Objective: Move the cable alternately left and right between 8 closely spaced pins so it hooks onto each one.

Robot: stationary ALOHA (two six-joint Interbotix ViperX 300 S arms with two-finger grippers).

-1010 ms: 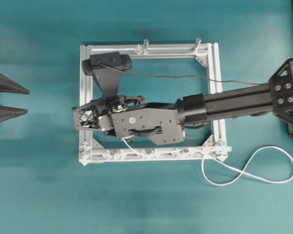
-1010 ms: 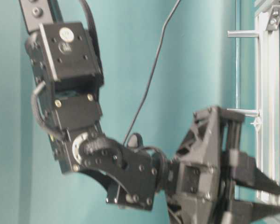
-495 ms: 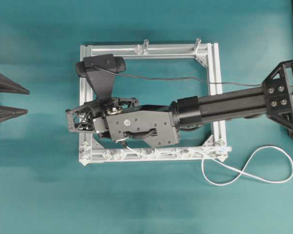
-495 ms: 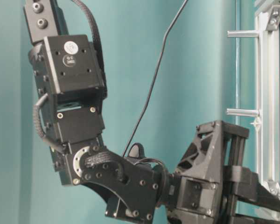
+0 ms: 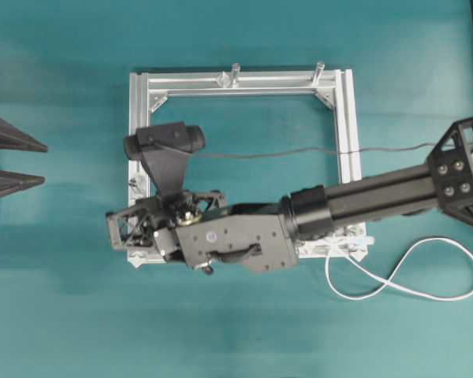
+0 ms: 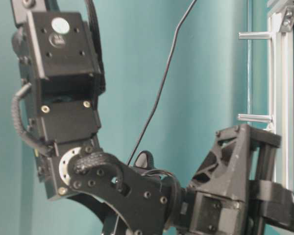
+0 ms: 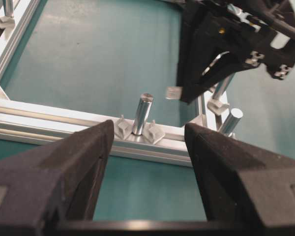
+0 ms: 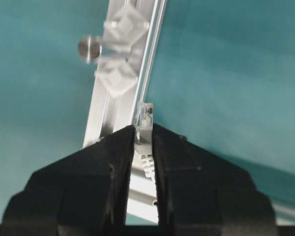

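Observation:
My right gripper [image 8: 143,129] is shut on the pale plug [image 8: 145,114] at the tip of the white cable. It hovers beside the rail, near two translucent diamond pins [image 8: 116,77]. From overhead, the right gripper [image 5: 118,232] is over the frame's front-left corner, and the arm hides most of the front rail's pins. The rest of the cable [image 5: 390,277] lies in a loop on the table at the right. My left gripper [image 5: 16,161] stands open and empty at the left edge. Its wrist view looks between its fingers [image 7: 73,167] at the frame.
The square aluminium frame [image 5: 351,118] lies in the middle of the teal table. Two slim silver posts [image 5: 236,73] stand on its far rail. A post [image 7: 141,112] flanked by two studs faces my left gripper. A dark wire [image 5: 299,150] crosses the frame to the wrist camera.
The right arm has swung toward the table's front and slightly left, carrying the plug from inside the frame to over the front-left corner. The left gripper has stayed still.

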